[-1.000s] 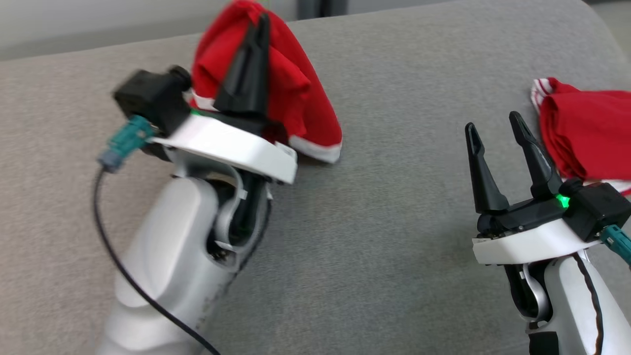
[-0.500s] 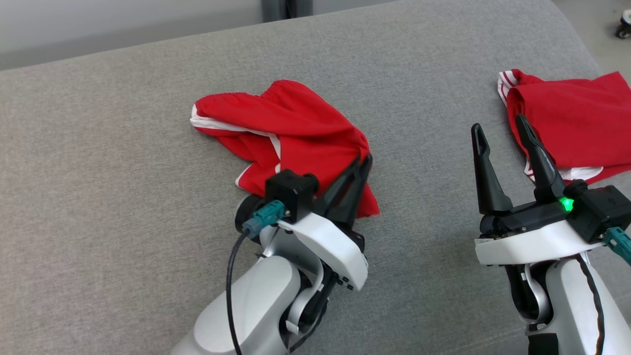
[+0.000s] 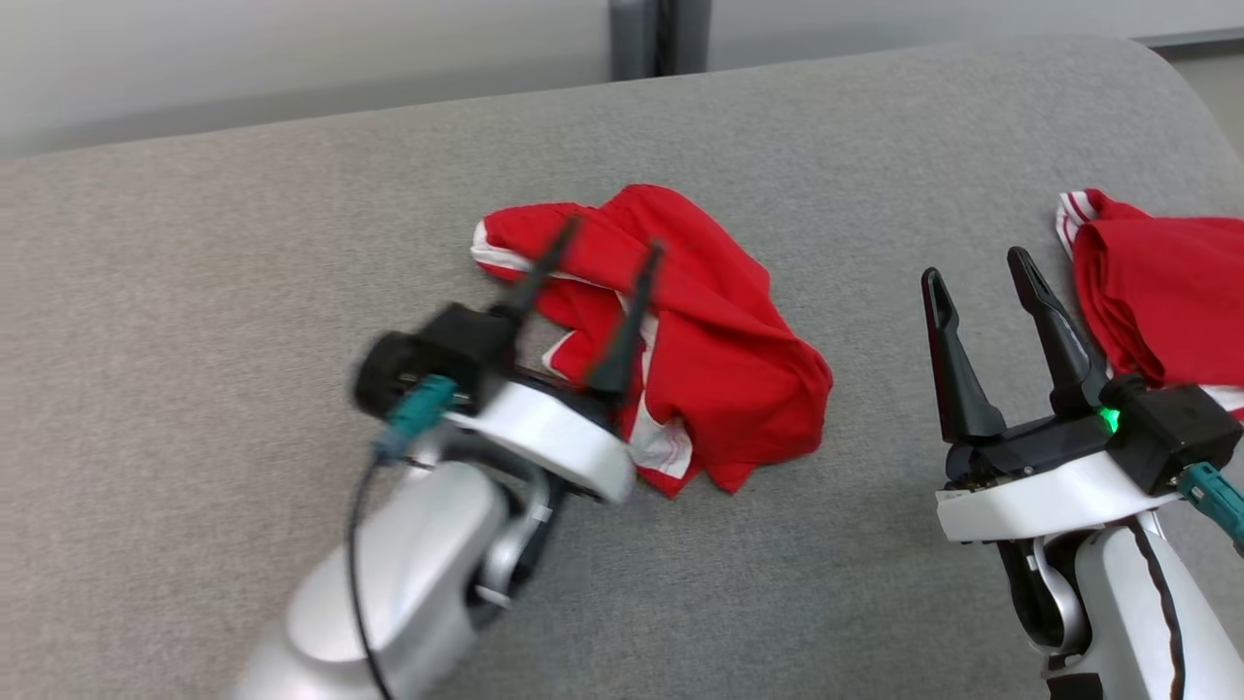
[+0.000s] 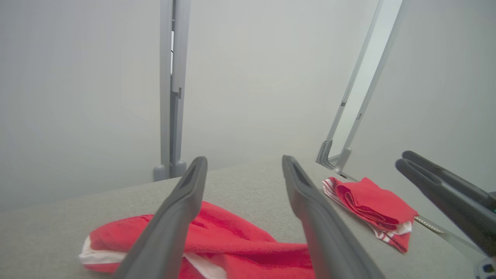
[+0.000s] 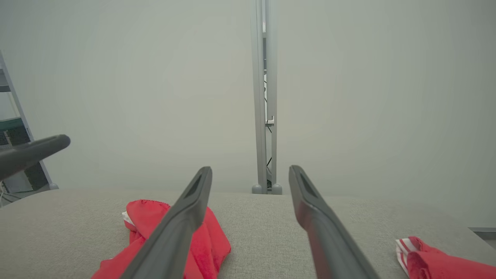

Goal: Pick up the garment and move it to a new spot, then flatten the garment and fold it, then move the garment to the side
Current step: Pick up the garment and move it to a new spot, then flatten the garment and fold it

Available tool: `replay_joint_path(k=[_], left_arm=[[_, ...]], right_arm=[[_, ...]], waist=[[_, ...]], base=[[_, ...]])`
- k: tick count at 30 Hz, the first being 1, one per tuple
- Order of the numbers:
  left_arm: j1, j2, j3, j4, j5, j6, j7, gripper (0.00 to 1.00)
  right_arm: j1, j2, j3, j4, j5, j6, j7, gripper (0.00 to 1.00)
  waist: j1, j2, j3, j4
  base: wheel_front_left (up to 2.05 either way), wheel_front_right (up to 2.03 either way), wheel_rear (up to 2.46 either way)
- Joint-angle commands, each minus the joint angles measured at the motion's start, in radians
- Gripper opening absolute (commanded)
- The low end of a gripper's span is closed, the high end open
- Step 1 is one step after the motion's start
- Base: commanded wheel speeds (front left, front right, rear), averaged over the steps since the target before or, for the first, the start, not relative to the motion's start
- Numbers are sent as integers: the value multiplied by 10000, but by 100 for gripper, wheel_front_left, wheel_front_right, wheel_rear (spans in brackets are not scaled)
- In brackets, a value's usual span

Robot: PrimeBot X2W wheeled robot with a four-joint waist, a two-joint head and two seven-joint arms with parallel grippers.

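Observation:
The garment [image 3: 1157, 282], red with red-and-white striped trim, lies folded at the right edge of the grey padded surface [image 3: 243, 243]; its number and lettering are hidden. It also shows in the left wrist view [image 4: 368, 201] and the right wrist view [image 5: 438, 263]. The other red garment [image 3: 729, 360] with white edges lies crumpled mid-surface. My left gripper [image 3: 610, 241], motion-blurred, hovers open over that heap's left part with nothing between its fingers [image 4: 244, 159]. My right gripper [image 3: 974, 266] stands open and empty just left of the garment, fingers pointing away from me [image 5: 250, 169].
The padded surface curves off at its far right corner [image 3: 1166, 87]. A grey upright post [image 3: 661, 34] stands behind its far edge before a pale wall. A slanted metal frame [image 4: 360, 97] rises past the right end. Bare grey fabric lies left of the crumpled heap.
My left gripper held the white-edged red garment up, shut; it set the garment down and has now opened and drawn left over it. The head camera shifted. My right gripper stayed open.

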Motion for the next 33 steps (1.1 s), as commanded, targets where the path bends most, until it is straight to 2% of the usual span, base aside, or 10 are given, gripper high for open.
replay_joint_path(k=[1, 4, 5, 6, 9, 12, 19, 20, 28, 33], left_arm=[[62, 450, 346, -45, 257, 196, -144, 100], [422, 955, 890, -160, 476, 355, -257, 100], [690, 1347, 1276, -216, 745, 443, -292, 100], [848, 1509, 1513, -334, 934, 509, -299, 100], [1677, 1628, 2249, -627, 1313, 543, -296, 100], [2365, 1744, 2750, -793, 1861, 320, -296, 100], [3836, 898, 4092, -979, 2540, -204, -298, 100], [3836, 898, 4092, -979, 2540, -204, -298, 100], [4304, 149, 4855, -664, 3464, -1083, -299, 100], [4405, -181, 5215, -462, 3812, -1483, -299, 100]], right_arm=[[95, -114, 47, 14, -48, -5, -58, 100], [177, -174, 129, 50, 78, -5, -58, 100], [207, -278, 157, 59, 106, -5, -58, 100], [220, -307, 162, 68, 124, -5, -59, 100], [304, -384, 209, 95, 129, -5, -58, 100], [407, -430, 223, 138, 144, -5, -58, 100], [494, -513, 404, 305, 84, -5, -58, 100], [494, -513, 404, 305, 84, -5, -58, 100], [585, -618, 559, 552, 106, -5, -60, 100], [338, -883, 1107, 951, 142, -5, 10, 100]], waist=[[0, -1, -160, 234], [0, -1, -265, 443], [0, -1, -327, 565], [0, -1, -348, 616], [0, -1, -402, 795], [0, -1, -436, 958], [0, -1, -562, 1238], [0, -1, -562, 1238], [0, -1, -915, 1560], [0, -1, -1066, 1833]], base=[[0, 0, 0], [0, 0, 0], [0, 0, 0], [0, 0, 0], [0, 0, 0], [0, 0, 0], [0, 0, 0], [0, 0, 0], [0, 0, 0], [0, 0, 0]])
